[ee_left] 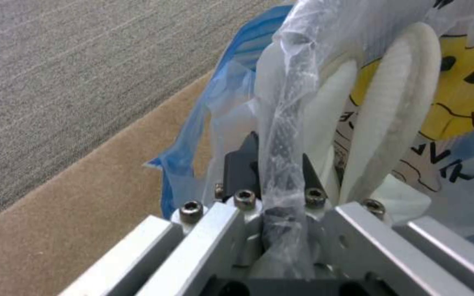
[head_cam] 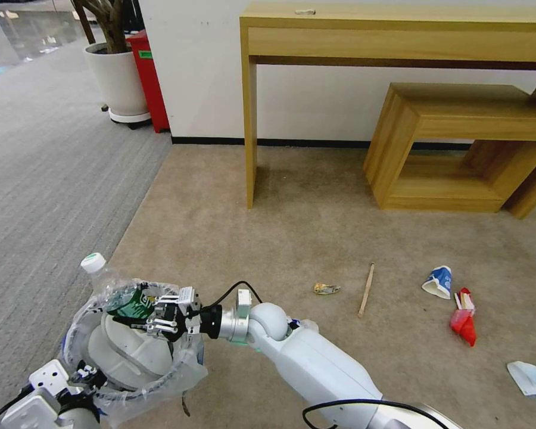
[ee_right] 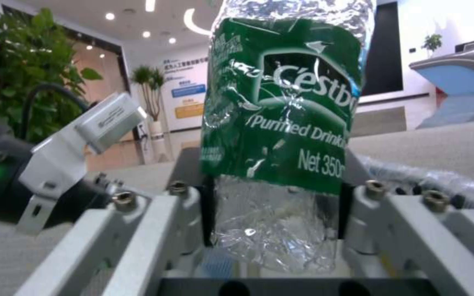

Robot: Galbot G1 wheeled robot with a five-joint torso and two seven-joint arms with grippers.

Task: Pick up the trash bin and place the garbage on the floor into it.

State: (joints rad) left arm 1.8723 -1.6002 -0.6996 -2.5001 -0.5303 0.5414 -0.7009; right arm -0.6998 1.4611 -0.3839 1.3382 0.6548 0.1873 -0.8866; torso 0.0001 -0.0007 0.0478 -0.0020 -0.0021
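- The beige-tan short-pile carpet floor (head_cam: 315, 232) runs up to a white wall and meets a grey striped carpet (head_cam: 41, 179) on the robot's left; a light wooden bench (head_cam: 399, 36) and a low open wooden shelf unit (head_cam: 458, 149) stand against the wall.
- The small round blue trash bin (head_cam: 131, 351), lined with a crinkly translucent whitish plastic bag (ee_left: 286, 102) bearing black print and a yellow patch, is held up at the lower left of the head view, mouth tilted toward the camera.
- The left claw (ee_left: 273, 172) is closed on the bin's rim, pinching the bag's edge between its dark fingers.
- White slippers (ee_left: 396, 107) stand on edge inside the bin, pressed against the liner.
- The right claw (head_cam: 161, 319) reaches across over the mouth of the bin and is opening to release a crumpled clear plastic bottle with a green label and white cap (ee_right: 281, 123); the bottle's capped end sticks out past the bin's far rim.
- On the floor to the right lie a small crumpled wrapper (head_cam: 326, 289), a thin wooden stick (head_cam: 366, 290) just beside it, a blue-white paper cup (head_cam: 438, 281) on its side, a flattened red-white paper cup (head_cam: 463, 319) near that, and a blue mask (head_cam: 533, 378) at the right edge.
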